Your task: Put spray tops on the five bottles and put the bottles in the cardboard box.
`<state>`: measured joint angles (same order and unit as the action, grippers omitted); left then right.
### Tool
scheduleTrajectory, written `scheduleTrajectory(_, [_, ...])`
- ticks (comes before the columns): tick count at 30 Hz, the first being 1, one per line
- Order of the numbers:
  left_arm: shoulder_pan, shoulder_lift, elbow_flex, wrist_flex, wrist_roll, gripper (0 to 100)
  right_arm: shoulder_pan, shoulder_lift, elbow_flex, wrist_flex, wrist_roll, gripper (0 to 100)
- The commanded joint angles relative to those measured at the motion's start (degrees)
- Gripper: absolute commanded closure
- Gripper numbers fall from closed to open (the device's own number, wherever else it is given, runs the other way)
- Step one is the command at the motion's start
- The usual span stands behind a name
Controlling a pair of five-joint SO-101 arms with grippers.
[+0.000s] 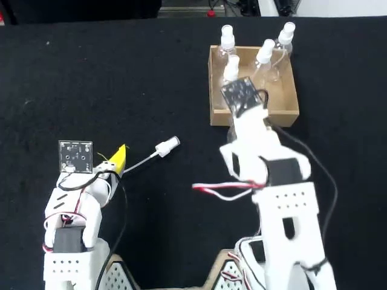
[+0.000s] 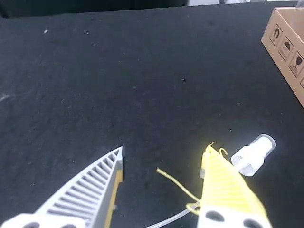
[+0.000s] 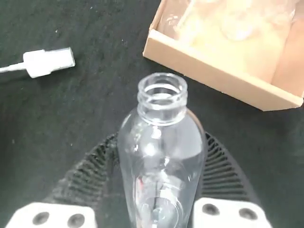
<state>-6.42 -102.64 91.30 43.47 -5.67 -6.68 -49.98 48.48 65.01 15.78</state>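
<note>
Right jaws pinching uncapped bottle (image 3: 161, 137), left jaws spread by spray top (image 2: 253, 154), printed symbols (image 2: 286, 46) on cardboard box (image 2: 297, 33)

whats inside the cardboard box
Four clear bottles with spray tops stand in the cardboard box. The right arm covers its near left part, so anything there is hidden.

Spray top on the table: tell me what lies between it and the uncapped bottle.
Bare black table separates the spray top from the bottle, as the right wrist view shows.

Small handling symbols (image 2: 286, 47) printed on cardboard box (image 2: 292, 73) side.
</note>
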Motion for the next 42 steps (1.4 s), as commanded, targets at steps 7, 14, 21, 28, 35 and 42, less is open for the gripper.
scheduleTrajectory(7, [1.19, 22.07, -17.1, 0.62, -2.37, 74, -0.97, -12.26, 8.92, -6.15, -7.3, 83.6])
scheduleTrajectory(14, [2.86, 52.92, -33.71, 1.23, -2.2, 74, -0.97, -24.31, 15.16, -6.15, -7.03, 83.6])
scheduleTrajectory(21, [13.05, 68.66, -42.95, 3.78, -2.46, 74, -0.7, -32.75, 19.03, -6.15, -7.3, 83.6])
scheduleTrajectory(28, [20.53, 76.75, -52.53, 5.54, -8.0, 74, -0.7, -33.54, 19.65, -6.07, -7.47, 83.6])
scheduleTrajectory(35, [21.32, 88.62, -59.56, 5.36, -18.37, 74, -0.97, -33.98, 20.79, -6.07, -7.47, 83.6])
scheduleTrajectory(42, [20.35, 101.1, -69.49, 5.36, -18.55, 74, -1.05, -33.98, 20.79, -6.07, -7.47, 83.6])
